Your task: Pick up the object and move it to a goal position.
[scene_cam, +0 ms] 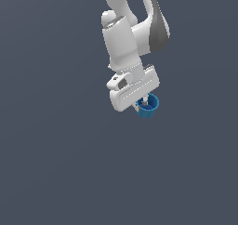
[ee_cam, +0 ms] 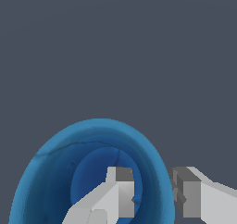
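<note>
Gripper [ee_cam: 152, 197] pinching blue cup [ee_cam: 51, 172] wall, one finger [ee_cam: 115, 195] inside; otherwise hollow.

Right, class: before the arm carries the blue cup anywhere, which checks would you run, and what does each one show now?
1. Hand at the blue cup: ok.
2. Fingers straddle the wall, one finger inside the cup, the other outside: ok.
3. Fingers pressed firmly on the wall: cannot tell.
4. Cup lifted off the surface: cannot tell.
5. Goal position visible: not ok, no marker in either view.
</note>
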`<state>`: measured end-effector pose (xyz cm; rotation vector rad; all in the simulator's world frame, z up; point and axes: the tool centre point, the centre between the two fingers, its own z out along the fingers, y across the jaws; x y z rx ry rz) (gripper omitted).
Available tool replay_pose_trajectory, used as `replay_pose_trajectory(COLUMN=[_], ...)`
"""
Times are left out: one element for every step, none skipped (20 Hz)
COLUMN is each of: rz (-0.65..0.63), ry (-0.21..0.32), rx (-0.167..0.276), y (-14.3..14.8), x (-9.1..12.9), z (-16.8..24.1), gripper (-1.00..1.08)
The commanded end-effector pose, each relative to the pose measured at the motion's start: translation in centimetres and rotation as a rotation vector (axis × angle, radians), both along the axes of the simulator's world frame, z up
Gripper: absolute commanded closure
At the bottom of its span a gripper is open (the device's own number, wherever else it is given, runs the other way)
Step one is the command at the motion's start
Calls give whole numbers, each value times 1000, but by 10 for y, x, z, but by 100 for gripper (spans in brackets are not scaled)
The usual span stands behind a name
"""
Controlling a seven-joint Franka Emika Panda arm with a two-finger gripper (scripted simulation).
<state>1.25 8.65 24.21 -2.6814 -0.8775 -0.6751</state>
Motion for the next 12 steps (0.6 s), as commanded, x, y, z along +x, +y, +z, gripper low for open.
replay_pose_trajectory(rz=[0,0,0,0,0,0,0,0,0,1,1,1], ry=[-2,-2,-2,-2,-2,-2,-3,-3,-3,-4,-4,-4], rx=[-1,-1,-1,0,0,1,1,2,3,3,4,5], y=[7,10,13,15,18,21,23,26,29,31,34,37], x=[-10,-14,-18,-21,-25,-29,-32,-36,-40,-43,-47,-50], z=[19,26,33,40,47,54,61,69,76,83,90,97], gripper=[108,108,108,108,108,108,108,108,108,108,108,108])
